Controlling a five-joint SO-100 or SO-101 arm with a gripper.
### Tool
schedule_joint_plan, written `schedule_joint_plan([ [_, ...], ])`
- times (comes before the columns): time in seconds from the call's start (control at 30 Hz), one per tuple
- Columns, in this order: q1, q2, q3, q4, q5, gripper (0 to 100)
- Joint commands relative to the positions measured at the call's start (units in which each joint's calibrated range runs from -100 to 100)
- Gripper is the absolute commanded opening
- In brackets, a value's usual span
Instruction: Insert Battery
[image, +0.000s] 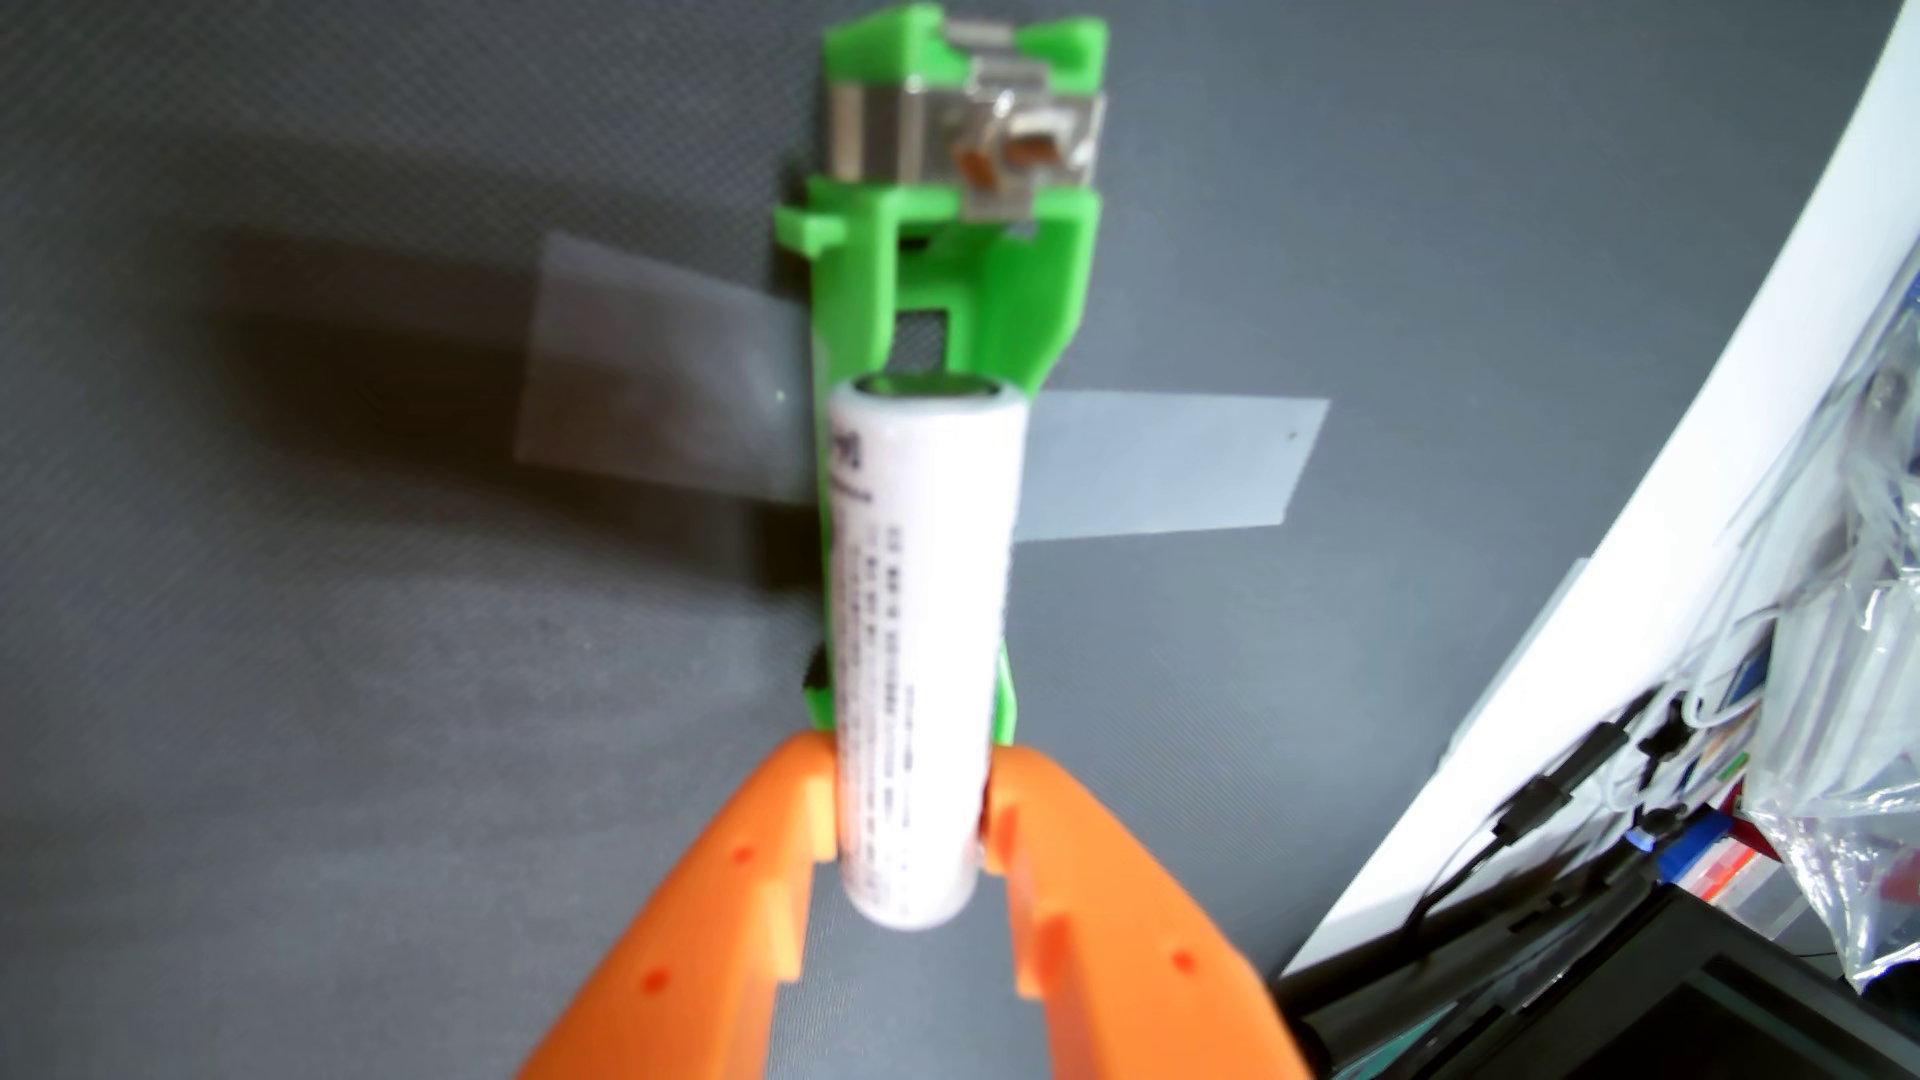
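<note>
My orange pincer (907, 805) gripped the white battery (920, 644) near its closer end, its length lined up over the green holder (940, 280) just ahead, but, as I judged, not yet seated.

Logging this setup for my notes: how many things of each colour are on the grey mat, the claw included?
White: 1, the battery, shut in the claw.
Green: 1, the holder, taped to the mat.
Orange: 1, the claw.
Translucent grey: 2 tape strips, one at the view's left, one at its right.
Total: 5
</note>
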Motion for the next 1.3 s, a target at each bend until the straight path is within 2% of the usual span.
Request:
schedule_joint_plan([
  [0.0,-0.70,0.12,-2.60,-0.34,0.09,1],
  [1.27,-0.23,0.12,-2.69,-3.14,0.04,1],
])
